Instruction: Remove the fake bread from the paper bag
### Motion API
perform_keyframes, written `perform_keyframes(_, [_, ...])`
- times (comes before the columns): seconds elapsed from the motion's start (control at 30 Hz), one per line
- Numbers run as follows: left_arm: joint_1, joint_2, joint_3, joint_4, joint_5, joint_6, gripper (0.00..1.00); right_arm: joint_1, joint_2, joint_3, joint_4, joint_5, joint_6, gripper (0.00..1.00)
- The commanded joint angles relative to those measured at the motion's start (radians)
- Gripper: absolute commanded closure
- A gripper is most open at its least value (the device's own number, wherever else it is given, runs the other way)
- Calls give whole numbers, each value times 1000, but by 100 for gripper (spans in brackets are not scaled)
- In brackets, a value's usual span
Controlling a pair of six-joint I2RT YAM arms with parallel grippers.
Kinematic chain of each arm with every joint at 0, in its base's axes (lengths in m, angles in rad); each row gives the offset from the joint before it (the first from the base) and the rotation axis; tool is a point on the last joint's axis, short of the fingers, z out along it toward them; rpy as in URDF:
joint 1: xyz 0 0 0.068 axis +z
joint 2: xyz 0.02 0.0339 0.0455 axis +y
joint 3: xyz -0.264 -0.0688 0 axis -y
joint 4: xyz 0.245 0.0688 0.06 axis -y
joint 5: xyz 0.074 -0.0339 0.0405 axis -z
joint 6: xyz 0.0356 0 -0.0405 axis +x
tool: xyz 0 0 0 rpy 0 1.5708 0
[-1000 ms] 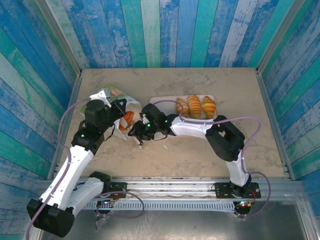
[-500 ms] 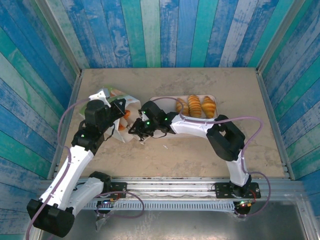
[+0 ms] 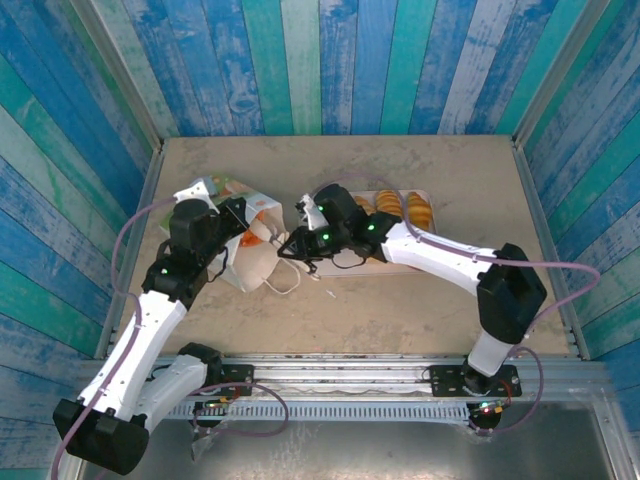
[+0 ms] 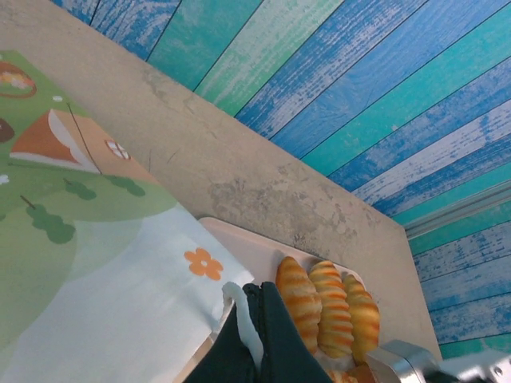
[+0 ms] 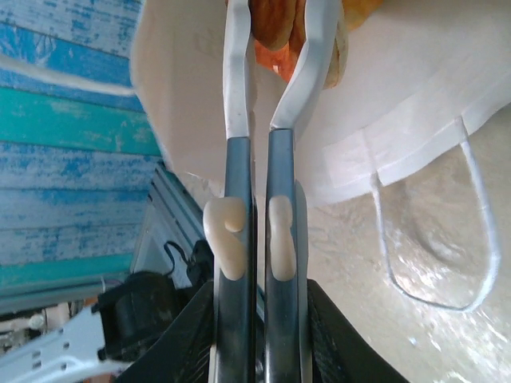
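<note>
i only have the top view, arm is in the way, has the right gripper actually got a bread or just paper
observer: it has bread. In the right wrist view the right gripper is closed on an orange-brown bread at the mouth of the bag.
operator: ok and is left holding the bag or just resting on it
observer: holding. In the left wrist view the left gripper is shut with the bag's white edge pinched between its fingers.
</note>
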Motion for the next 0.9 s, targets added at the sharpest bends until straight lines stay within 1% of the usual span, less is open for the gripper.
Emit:
perform_keyframes(0.0, [1,7,34,8,-22,8,100,-25,-43,-18,-122,-105,-138,79])
perform_keyframes(0.17, [1,10,35,15,-40,4,100,-48,-108,-7,-331,-117,-315,79])
perform_keyframes(0.23, [0,15,40,16,-42,8,100,-64,-142,-13,-367,-117,-344,79])
perform_keyframes(0.33, [1,23,49,12,-46,12,100,-99,-196,-24,-418,-141,-390,79])
perform_keyframes(0.6, [1,22,59,-12,-73,16,100,-222,-339,-39,-668,-134,-581,79])
perform_keyframes(0.77, [0,13,59,-27,-99,25,100,-316,-368,-27,-769,-18,-671,78])
perform_keyframes(0.87, [1,4,54,-26,-107,24,100,-350,-310,-3,-800,0,-711,78])
